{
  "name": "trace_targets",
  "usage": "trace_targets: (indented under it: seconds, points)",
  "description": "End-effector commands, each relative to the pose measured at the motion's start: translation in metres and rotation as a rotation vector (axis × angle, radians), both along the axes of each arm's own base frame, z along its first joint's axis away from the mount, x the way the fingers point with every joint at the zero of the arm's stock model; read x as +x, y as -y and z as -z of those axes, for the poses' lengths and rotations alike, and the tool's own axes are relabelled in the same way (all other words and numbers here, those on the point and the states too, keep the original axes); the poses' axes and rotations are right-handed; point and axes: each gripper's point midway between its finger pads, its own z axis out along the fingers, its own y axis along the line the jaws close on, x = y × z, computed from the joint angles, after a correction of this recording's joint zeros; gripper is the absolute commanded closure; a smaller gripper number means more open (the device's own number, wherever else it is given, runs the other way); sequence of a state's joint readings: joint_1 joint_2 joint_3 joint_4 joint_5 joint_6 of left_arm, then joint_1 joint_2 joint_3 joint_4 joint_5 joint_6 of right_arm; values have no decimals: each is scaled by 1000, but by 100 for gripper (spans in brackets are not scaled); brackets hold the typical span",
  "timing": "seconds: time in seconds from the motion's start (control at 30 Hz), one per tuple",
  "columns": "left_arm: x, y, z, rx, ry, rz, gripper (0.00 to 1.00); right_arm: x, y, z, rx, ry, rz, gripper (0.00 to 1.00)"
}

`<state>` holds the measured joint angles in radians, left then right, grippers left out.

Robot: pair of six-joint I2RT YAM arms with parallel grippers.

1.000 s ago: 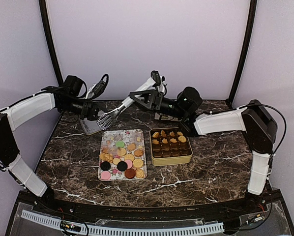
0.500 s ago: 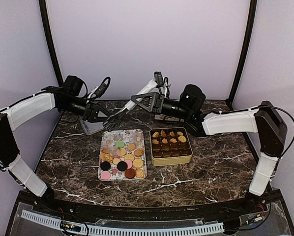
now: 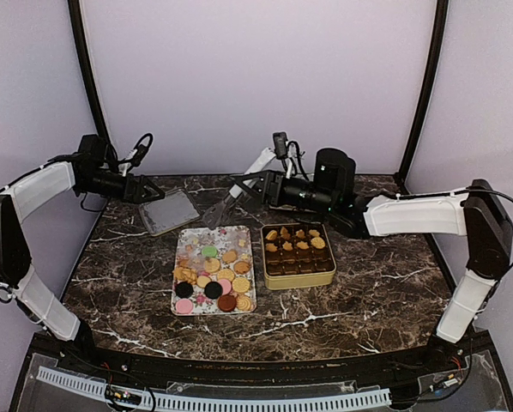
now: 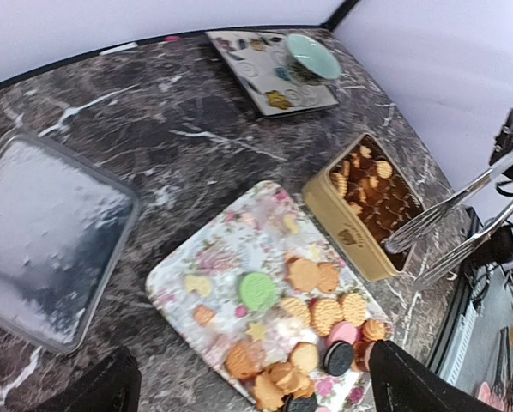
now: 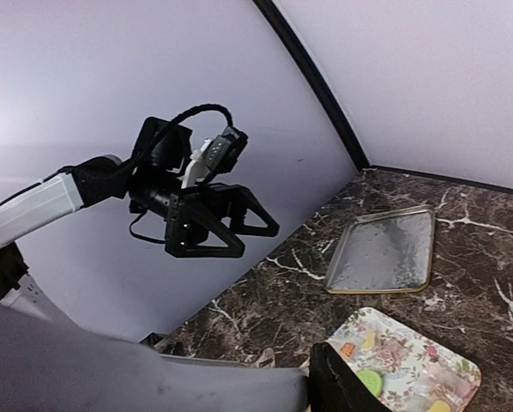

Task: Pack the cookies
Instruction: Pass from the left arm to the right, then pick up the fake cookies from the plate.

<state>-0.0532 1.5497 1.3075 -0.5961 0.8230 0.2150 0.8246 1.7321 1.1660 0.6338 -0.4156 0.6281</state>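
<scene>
Cookies (image 3: 215,273) in tan, pink, green and dark brown lie on the flowery tray (image 3: 190,243); the left wrist view shows these cookies (image 4: 321,313) from close by. More cookies (image 3: 296,239) fill the back rows of the gold tin (image 3: 300,278). My right gripper (image 3: 256,186) is shut on metal tongs (image 3: 219,211), whose tips hang over the tray's far edge. The tongs (image 4: 449,225) also show above the tin (image 4: 347,232). My left gripper (image 3: 145,192) is open and holds nothing, back at the far left beside the tin lid (image 3: 169,211).
The silver lid (image 4: 46,232) lies flat left of the tray (image 4: 205,257). A patterned square plate with a teal dish (image 4: 301,58) sits at the table's back. In the right wrist view the left gripper (image 5: 207,216) hangs left of the lid (image 5: 385,251).
My left gripper opened, let go of the tongs and drew back to the left. The right gripper keeps the tongs and has shifted slightly right and lower.
</scene>
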Motion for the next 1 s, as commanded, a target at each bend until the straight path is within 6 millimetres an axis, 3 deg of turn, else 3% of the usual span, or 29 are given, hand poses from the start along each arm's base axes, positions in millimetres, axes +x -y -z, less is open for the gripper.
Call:
trace_targets:
  seconds: [0.0, 0.1, 0.3, 0.63, 0.97]
  points:
    - [-5, -38, 16, 62, -16, -117, 4, 13, 5, 15, -148, 119, 189, 51]
    - [-11, -57, 34, 118, -34, -169, 1, 11, -4, 30, -216, 162, 244, 50]
    - [-16, -74, 45, 162, -45, -230, 1, 5, -25, 56, -316, 230, 318, 49]
    - [-20, -78, 50, 164, -70, -237, 1, 6, -37, 85, -374, 236, 355, 50]
    - [-22, -76, 50, 149, -72, -227, 1, 4, -48, 95, -363, 226, 332, 50]
